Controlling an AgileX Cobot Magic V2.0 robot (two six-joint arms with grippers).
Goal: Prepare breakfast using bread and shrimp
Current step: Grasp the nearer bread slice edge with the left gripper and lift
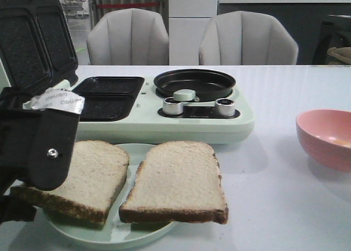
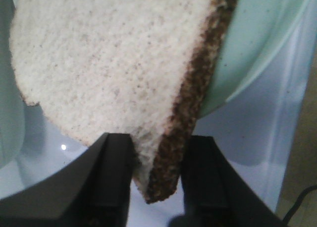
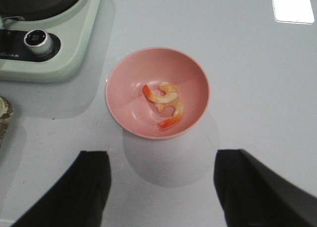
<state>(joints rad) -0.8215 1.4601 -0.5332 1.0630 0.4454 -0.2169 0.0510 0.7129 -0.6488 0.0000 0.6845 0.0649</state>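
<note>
Front view gives you two bread slices on a pale green plate (image 1: 137,237) at 6 o'clock on the tabletop (image 1: 285,207), just before the cooker (image 1: 164,111). Your left pincer (image 2: 156,172) straddles the crust corner of the left slice (image 1: 82,177), fingers (image 2: 111,177) touching either face: it grasps that slice. The right slice (image 1: 178,182) lies flat beside it. Your right pincer (image 3: 161,187) is released, hanging above the pink bowl (image 3: 190,73) at 3 o'clock, where the shrimp (image 3: 166,103) lie.
</note>
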